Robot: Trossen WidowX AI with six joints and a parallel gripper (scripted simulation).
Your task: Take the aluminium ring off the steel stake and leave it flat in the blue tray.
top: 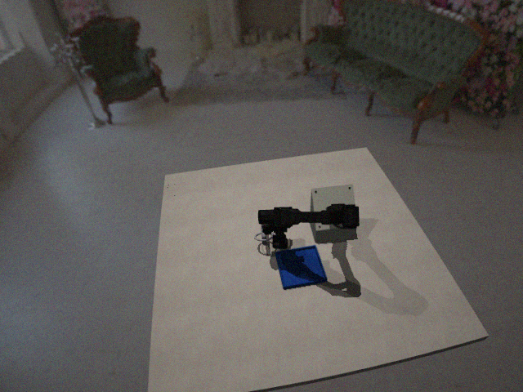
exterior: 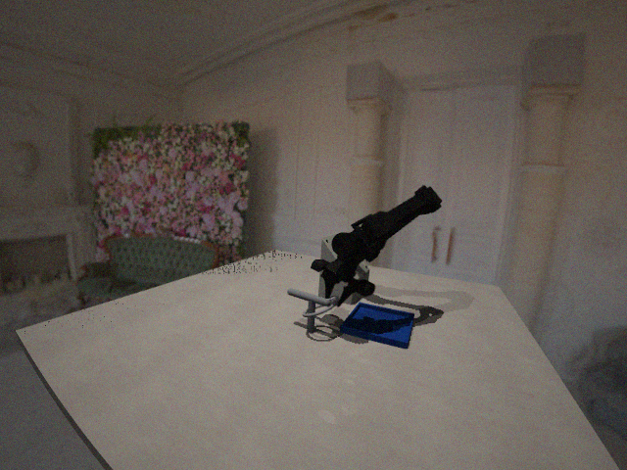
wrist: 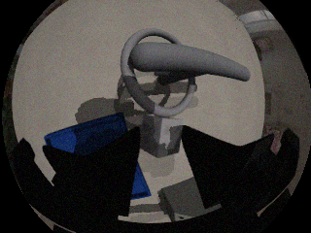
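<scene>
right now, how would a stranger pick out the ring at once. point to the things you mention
Find the pale square table top (top: 219, 320) (exterior: 354, 404), then the blue tray (top: 310, 273) (exterior: 379, 341) (wrist: 61, 142) on it. Just beside the tray stands a steel stake with a cross-bar (exterior: 302, 295) (wrist: 185, 59). The ring (top: 256, 237) (exterior: 318, 313) (wrist: 125, 58) is the thin grey metal loop around that stake, raised and tilted; the tray is square and the cross-bar straight.

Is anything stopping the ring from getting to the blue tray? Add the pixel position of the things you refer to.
Yes, the steel stake (exterior: 311, 317). The gripper (wrist: 159, 131) has the ring (top: 256, 234) (exterior: 321, 312) (wrist: 127, 57) by its tab, but the ring is up around the cross-bar (exterior: 304, 295) (wrist: 190, 58), not clear of it.
</scene>
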